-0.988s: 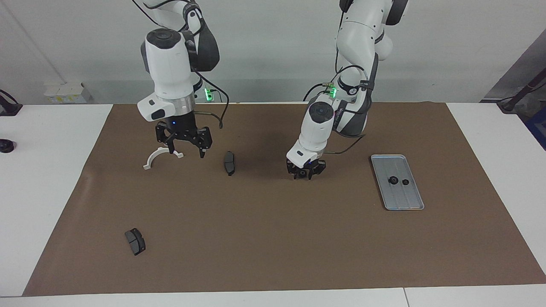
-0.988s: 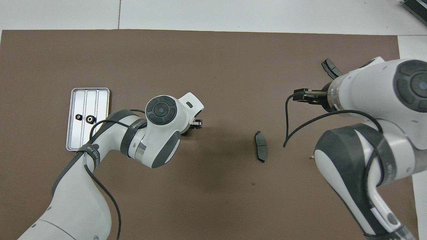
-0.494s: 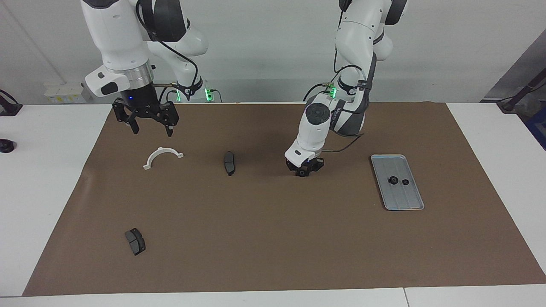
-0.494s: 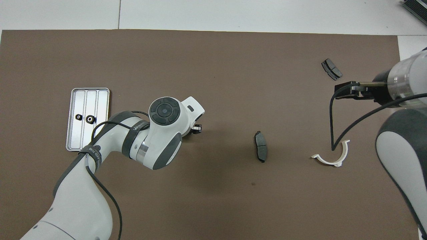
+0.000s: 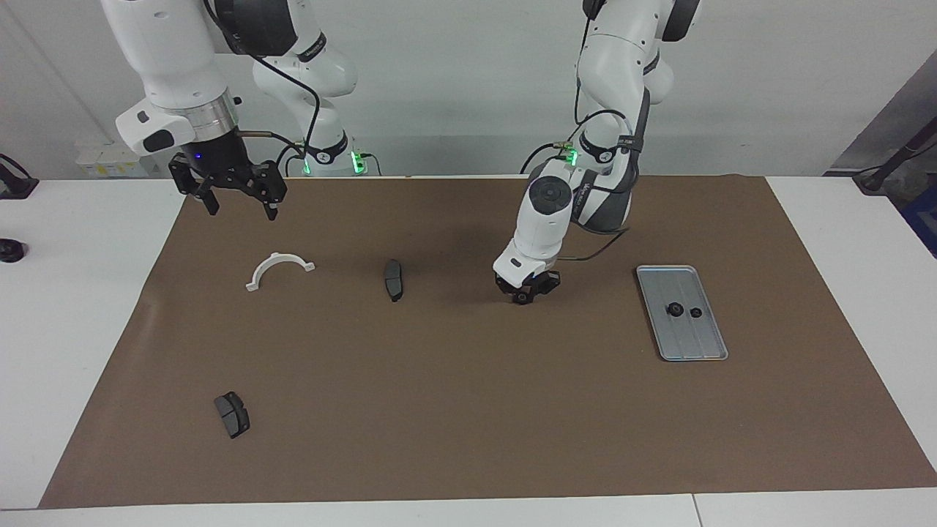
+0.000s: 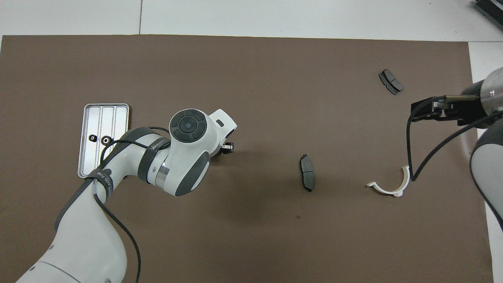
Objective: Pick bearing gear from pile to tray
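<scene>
My left gripper (image 5: 523,295) is down at the brown mat's middle, shut on a small black bearing gear (image 5: 521,298); in the overhead view its own wrist hides both. The silver grooved tray (image 5: 692,342) (image 6: 118,118) lies toward the left arm's end of the table, with two black gears (image 5: 674,309) (image 6: 106,139) in it. The pile's scattered parts lie toward the right arm's end: a white half-ring (image 5: 279,268) (image 6: 391,185) and a dark brake pad (image 5: 393,279) (image 6: 307,173). My right gripper (image 5: 241,211) hangs open and empty, high over the mat toward the right arm's end.
A second brake pad (image 5: 232,414) (image 6: 390,81) lies far from the robots, toward the right arm's end. The brown mat (image 5: 468,410) covers most of the white table. A small black thing (image 5: 10,250) sits on the white tabletop off the mat.
My left gripper closed on the gear and shifted slightly toward the tray. The right arm rose from above the half-ring and moved sideways toward its own end of the table, still open.
</scene>
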Motion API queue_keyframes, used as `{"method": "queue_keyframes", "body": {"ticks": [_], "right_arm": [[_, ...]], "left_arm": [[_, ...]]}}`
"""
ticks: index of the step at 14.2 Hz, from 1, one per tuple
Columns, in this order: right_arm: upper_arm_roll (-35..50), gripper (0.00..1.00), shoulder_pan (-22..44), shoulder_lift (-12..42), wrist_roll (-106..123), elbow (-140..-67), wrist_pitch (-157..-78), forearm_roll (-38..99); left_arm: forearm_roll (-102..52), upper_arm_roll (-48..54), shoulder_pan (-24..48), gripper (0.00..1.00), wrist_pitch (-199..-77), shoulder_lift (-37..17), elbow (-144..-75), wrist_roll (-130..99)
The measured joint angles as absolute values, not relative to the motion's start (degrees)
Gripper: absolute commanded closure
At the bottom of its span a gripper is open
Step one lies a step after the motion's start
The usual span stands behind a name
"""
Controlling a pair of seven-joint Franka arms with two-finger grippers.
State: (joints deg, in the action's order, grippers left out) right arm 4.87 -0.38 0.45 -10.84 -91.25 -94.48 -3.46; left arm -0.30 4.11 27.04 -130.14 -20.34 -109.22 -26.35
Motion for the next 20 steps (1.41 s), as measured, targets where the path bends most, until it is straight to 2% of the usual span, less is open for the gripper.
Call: {"method": "queue_keyframes", "body": {"ticks": [4, 10, 13, 20], "right_arm": [[5.24, 0.0, -0.34, 0.56, -10.83, -91.27, -94.48, -3.42], [5.76, 0.0, -0.31, 0.56, -10.83, -91.55, -94.37, -3.39], [5.76, 0.0, -0.31, 0.55, -10.83, -91.94, -94.35, -3.37], [5.58, 0.0, -0.41, 0.49, -10.83, -92.44, -94.35, -3.23]], "left_arm": [[-0.29, 3.7, 19.17, 1.0, -127.75, -20.27, -104.36, -25.08], [-0.29, 3.6, 5.81, 1.0, -124.55, -20.16, -103.73, -9.01], [-0.29, 3.6, 1.4, 1.0, -123.58, -20.09, -104.62, -1.24], [-0.29, 3.63, -2.46, 1.0, -121.02, -16.93, -111.66, 9.35]]}}
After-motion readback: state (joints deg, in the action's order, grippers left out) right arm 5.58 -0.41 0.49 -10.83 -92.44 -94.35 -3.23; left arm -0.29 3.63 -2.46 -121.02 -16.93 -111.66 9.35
